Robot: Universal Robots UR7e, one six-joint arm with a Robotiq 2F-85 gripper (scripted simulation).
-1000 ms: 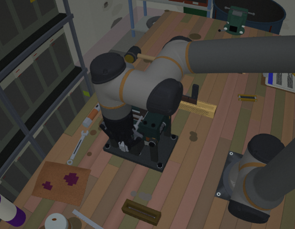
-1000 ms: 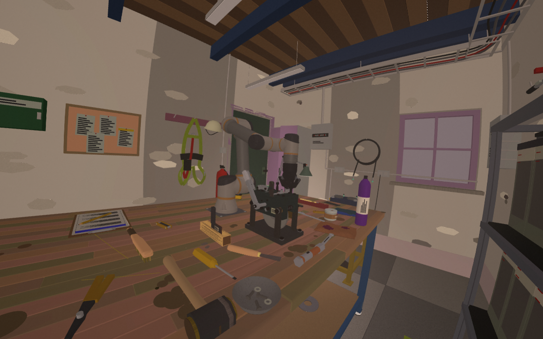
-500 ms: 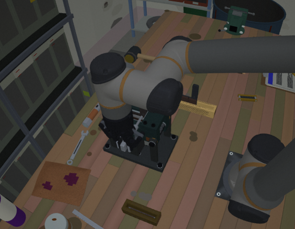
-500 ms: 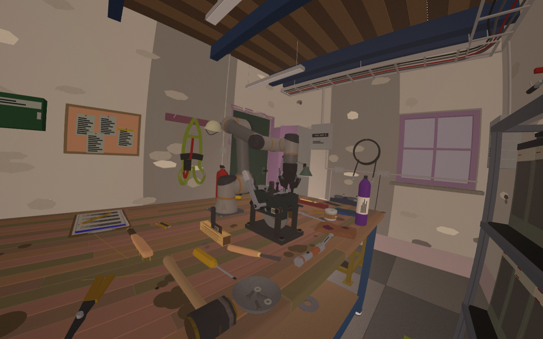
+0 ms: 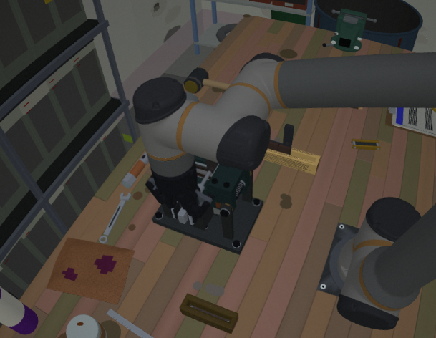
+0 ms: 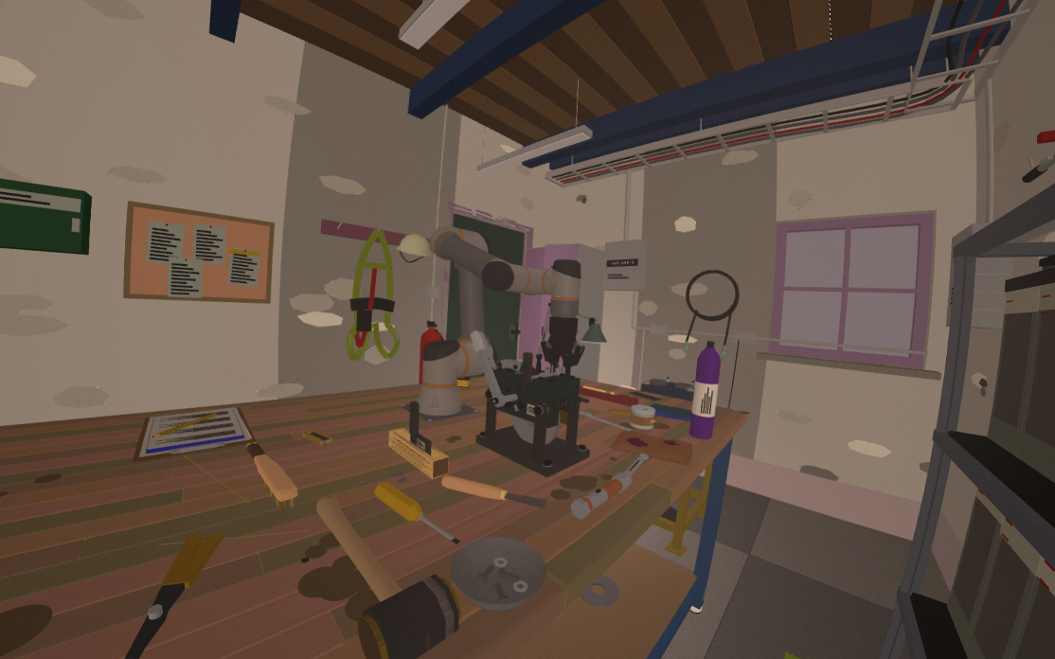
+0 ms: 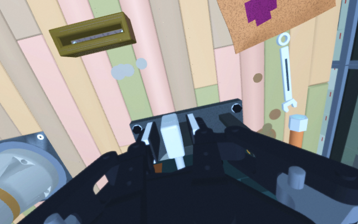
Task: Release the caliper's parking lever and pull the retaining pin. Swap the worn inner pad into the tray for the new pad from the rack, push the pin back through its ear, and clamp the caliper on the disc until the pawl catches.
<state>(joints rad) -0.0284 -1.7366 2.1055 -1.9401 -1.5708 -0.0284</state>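
The dark green caliper (image 5: 225, 185) is largely hidden behind my arm's wrist in the side camera; it sits on a black bolted base plate (image 5: 210, 222) at the bench's middle. My gripper (image 7: 170, 131) hangs over the caliper's near side, open and holding nothing, with the white block-shaped lever handle (image 7: 172, 138) standing between its fingers. The same white handle (image 5: 182, 215) shows below the fingers from the side. The olive tray (image 5: 208, 313) lies with a silver strip in it toward the bench's near edge. The tan rack (image 5: 292, 160) with a dark pad (image 5: 279, 147) on it sits behind the caliper.
Behind the caliper lie a mallet (image 5: 203, 83) and a green vice (image 5: 347, 34). A wrench (image 5: 114, 218), an orange-handled tool (image 5: 136, 173) and a cork mat (image 5: 90, 269) lie left of the base plate. The arm's base (image 5: 370, 262) stands at right. Shelving (image 5: 46, 120) lines the left.
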